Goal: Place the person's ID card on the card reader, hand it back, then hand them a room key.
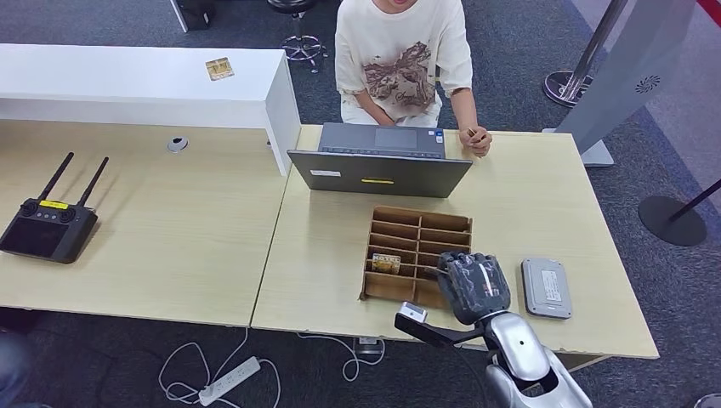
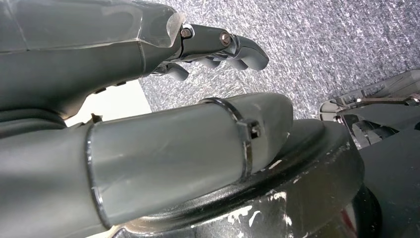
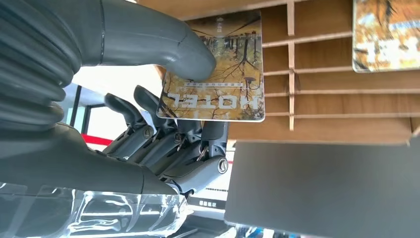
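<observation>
My right hand, low right of centre in the head view, pinches a hotel key card between thumb and fingers over the wooden slotted organizer, where another card sits, and a thin grip could drop it before reaching the person beyond the laptop.

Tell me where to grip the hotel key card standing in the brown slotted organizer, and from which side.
Take the autumn-print hotel key card by its free upper edge, coming from above the brown slotted organizer. It stands on edge between dividers, so only its upper part is exposed. The right robot hand already pinches another card, thumb against one face.
</observation>
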Robot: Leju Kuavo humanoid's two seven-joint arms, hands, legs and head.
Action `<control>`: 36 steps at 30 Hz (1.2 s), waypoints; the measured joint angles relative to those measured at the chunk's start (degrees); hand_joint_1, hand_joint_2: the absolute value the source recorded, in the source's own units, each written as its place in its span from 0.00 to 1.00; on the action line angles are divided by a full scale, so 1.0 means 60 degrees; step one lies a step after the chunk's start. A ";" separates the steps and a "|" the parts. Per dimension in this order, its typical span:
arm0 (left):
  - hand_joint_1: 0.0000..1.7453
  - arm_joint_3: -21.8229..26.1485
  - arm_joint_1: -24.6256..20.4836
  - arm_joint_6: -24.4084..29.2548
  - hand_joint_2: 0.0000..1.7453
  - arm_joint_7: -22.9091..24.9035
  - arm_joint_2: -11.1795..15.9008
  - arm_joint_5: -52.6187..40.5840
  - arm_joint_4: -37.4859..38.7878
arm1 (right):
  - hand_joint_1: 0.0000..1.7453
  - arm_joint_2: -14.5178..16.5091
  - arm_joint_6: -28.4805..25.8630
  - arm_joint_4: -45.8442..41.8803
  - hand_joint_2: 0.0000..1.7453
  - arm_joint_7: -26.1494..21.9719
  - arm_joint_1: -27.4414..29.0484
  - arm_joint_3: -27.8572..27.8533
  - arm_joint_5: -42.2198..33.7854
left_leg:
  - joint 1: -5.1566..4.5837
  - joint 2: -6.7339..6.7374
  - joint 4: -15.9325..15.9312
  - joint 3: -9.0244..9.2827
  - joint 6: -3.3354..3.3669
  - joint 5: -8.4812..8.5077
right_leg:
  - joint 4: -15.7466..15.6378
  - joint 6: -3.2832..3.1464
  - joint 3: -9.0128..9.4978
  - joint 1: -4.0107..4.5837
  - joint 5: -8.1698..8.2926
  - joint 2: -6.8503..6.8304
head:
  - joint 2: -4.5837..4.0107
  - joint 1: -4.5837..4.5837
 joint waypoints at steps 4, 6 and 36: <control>0.00 0.0000 0.0001 0.0011 0.00 0.0000 -0.0005 -0.0005 0.0000 | 1.00 -0.0038 -0.0154 -0.0268 1.00 -0.0086 0.0058 -0.0141 -0.0019 | 0.0000 0.0000 0.0000 0.0000 0.0000 0.0000 | 0.0000 0.0000 0.0000 0.0000 0.0000 0.0001 | 0.0000 0.0000; 0.00 0.0000 0.0001 0.0010 0.00 0.0000 -0.0005 -0.0010 0.0000 | 1.00 -0.0053 -0.0283 -0.0427 1.00 -0.0199 0.0086 -0.0195 -0.0056 | 0.0000 0.0001 0.0000 0.0000 0.0000 0.0000 | 0.0000 0.0000 0.0000 0.0000 0.0000 0.0001 | 0.0000 0.0000; 0.00 0.0000 0.0001 -0.0007 0.00 -0.0053 -0.0042 -0.0117 0.0000 | 1.00 -0.0035 -0.0843 -0.1749 1.00 -0.0553 -0.0071 -0.0568 0.0040 | 0.0000 0.0000 0.0000 -0.0002 0.0000 0.0000 | 0.0001 0.0000 0.0002 0.0000 0.0000 0.0000 | 0.0000 0.0000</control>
